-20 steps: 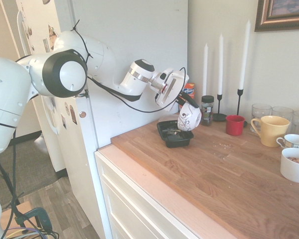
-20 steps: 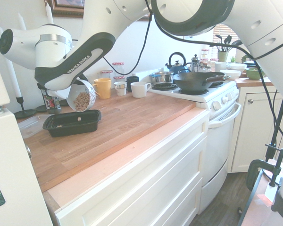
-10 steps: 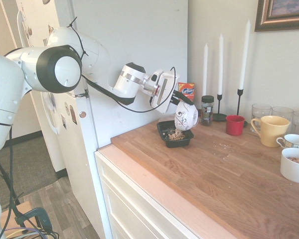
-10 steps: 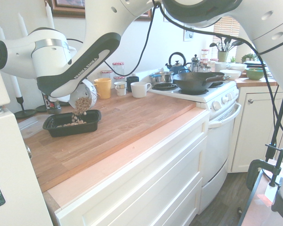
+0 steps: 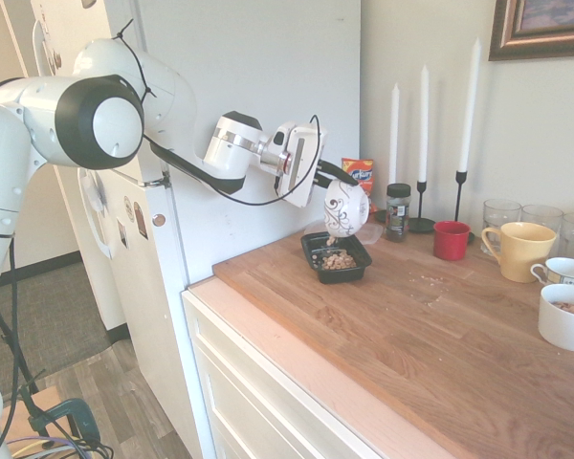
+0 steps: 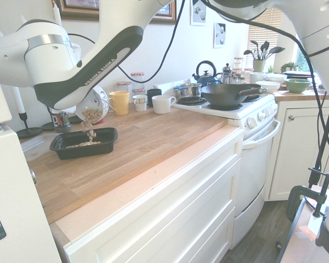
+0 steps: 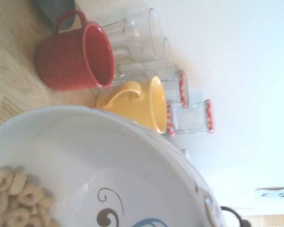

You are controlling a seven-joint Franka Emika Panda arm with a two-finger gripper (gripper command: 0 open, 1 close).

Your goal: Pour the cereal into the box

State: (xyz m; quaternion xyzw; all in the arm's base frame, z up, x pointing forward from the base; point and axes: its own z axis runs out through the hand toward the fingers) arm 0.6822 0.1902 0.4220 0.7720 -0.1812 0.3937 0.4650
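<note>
1. Cereal [image 6: 91,115], small tan rings, spilling below the hand!
2. Black-fingered gripper [image 5: 339,178] pinches the tipped, swirl-patterned white bowl [image 5: 344,212].
3. Shallow black plastic box [image 5: 342,276] sits beneath both; more tilt, same spot, I'd say.

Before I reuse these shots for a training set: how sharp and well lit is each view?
Wrist view: mugs soft, wall washed out pale; second exterior view: bright window, hazy wash, falling cereal smeared; first exterior view: pale overall, red mug fairly crisp.
</note>
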